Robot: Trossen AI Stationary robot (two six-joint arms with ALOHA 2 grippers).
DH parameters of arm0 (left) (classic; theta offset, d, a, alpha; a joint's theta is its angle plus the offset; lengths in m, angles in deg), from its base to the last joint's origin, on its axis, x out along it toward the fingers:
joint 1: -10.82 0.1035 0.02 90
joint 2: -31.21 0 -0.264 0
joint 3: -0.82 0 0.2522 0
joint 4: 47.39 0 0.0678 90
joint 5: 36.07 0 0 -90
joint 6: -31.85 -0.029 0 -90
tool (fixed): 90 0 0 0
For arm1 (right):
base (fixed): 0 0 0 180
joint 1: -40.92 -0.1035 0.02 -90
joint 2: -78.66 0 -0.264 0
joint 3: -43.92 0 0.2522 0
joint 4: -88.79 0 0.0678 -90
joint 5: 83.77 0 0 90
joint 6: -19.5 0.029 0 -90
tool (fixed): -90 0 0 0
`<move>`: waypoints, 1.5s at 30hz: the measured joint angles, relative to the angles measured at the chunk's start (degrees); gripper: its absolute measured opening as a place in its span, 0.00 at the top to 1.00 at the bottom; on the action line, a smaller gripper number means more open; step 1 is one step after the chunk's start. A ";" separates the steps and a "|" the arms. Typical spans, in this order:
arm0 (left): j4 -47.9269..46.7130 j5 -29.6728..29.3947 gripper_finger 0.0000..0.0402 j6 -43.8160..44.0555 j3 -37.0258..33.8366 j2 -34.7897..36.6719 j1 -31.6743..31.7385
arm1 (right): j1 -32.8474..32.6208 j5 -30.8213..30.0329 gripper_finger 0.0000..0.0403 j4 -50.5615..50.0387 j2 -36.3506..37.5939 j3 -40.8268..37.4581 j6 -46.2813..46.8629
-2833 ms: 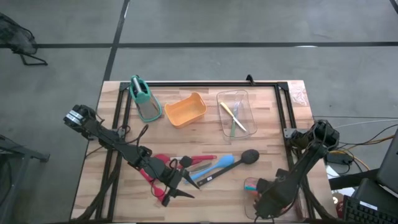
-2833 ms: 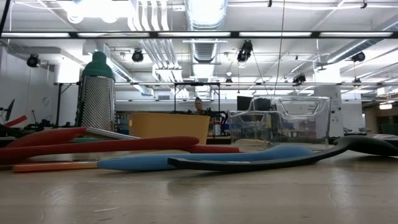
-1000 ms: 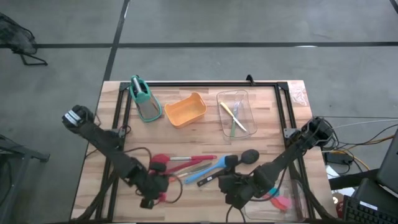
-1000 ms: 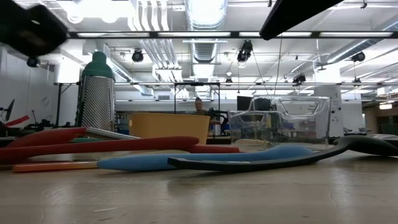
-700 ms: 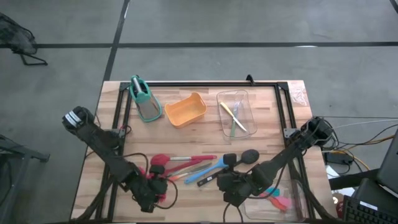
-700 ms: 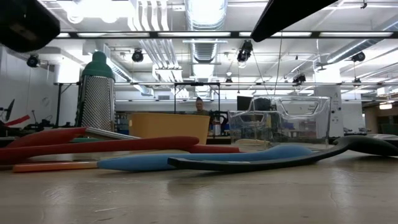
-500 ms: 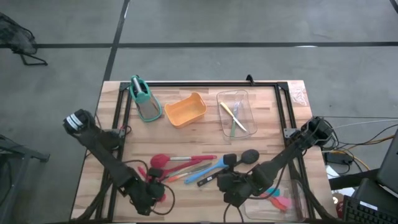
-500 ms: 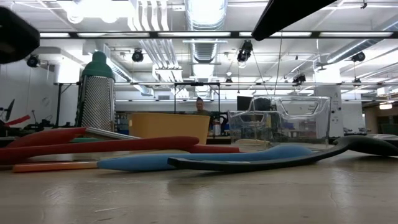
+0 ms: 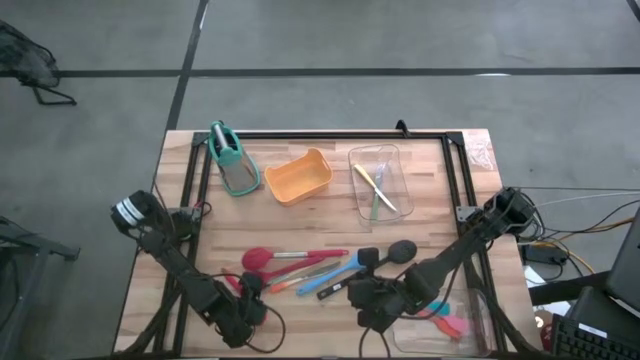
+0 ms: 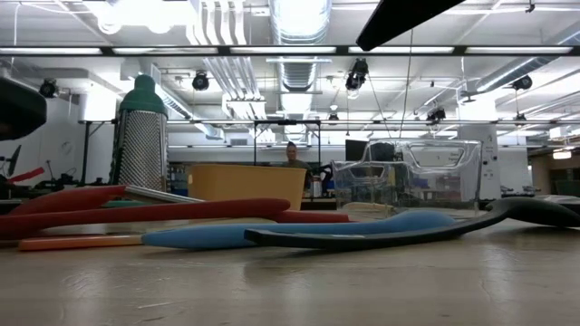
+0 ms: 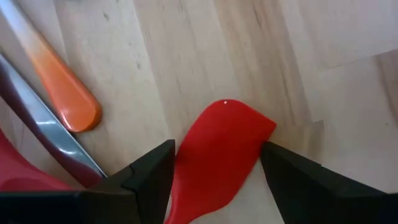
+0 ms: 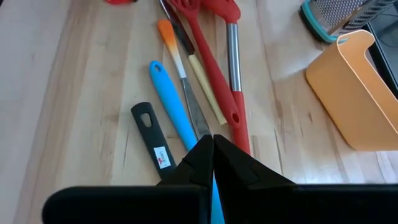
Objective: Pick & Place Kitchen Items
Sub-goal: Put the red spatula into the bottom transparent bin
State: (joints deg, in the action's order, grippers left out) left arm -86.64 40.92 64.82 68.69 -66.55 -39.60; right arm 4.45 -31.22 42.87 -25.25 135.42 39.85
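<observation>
Since the earlier frame, the left hand [image 9: 243, 308] has moved toward 9 o'clock and down to the table, staying at the cluster of kitchen items [image 9: 300, 268].

High view: these utensils lie mid-worktop [image 9: 330, 215]; the right hand [image 9: 362, 297] sits at their 4 o'clock, with the orange tub [image 9: 298, 177] at 12.

Low view: red, blue and black handles lie flat before the grater [image 10: 140, 136].

Left wrist view: the fingers [image 11: 149, 171] are spread either side of a red spatula blade [image 11: 217, 149] lying on the wood.

Right wrist view: the fingers [image 12: 202, 158] are pressed together, pinching nothing, above a blue handle [image 12: 173, 102].
</observation>
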 joint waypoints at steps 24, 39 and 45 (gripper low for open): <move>0.66 -0.66 0.52 0.13 -2.10 -1.22 0.04 | 0.00 0.00 0.98 1.28 0.00 -0.07 -0.86; 3.57 -2.01 0.63 -0.91 -2.97 -1.46 0.07 | 0.00 0.00 0.98 1.59 0.00 -0.20 -0.88; 3.92 -2.25 0.81 -1.47 -2.97 -1.44 0.13 | 0.00 -0.02 0.98 1.70 0.00 -0.20 -0.88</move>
State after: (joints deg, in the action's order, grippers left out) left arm -82.73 38.67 63.35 65.72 -67.99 -39.46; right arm 4.45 -31.24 44.57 -25.25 135.22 38.97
